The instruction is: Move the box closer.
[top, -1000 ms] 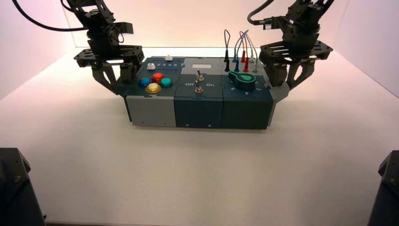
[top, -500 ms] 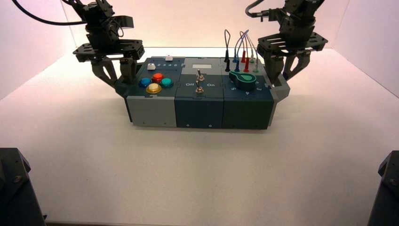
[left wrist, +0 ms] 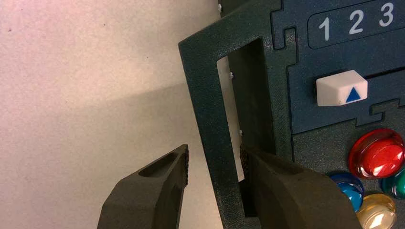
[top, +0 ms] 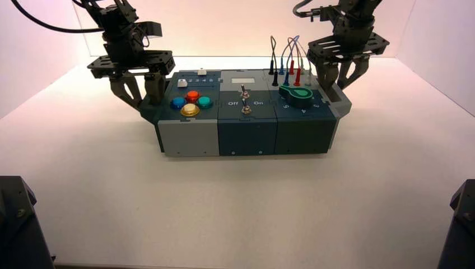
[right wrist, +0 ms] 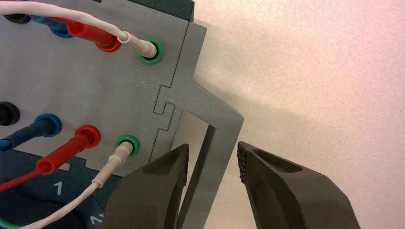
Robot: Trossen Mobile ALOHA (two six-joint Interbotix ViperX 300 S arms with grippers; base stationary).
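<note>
Button-and-switch console box [top: 246,131], mid-table, set back from the near edge. Left gripper [left wrist: 214,155] and right gripper [right wrist: 215,150], one at each end handle, fingers apart astride the bars; uneven pulling could skew the box or slip a handle free.

The knob [right wrist: 38,212] (green-rimmed) is partly cut off.

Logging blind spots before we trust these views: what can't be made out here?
- Box's rear wall: hidden in the high view behind its top.
- Second white slider cap: outside the left wrist view's edge.
- Green knob's top: cut off by the right wrist view's edge.
- Left gripper's lower fingers: cut off by the left wrist view's edge.
</note>
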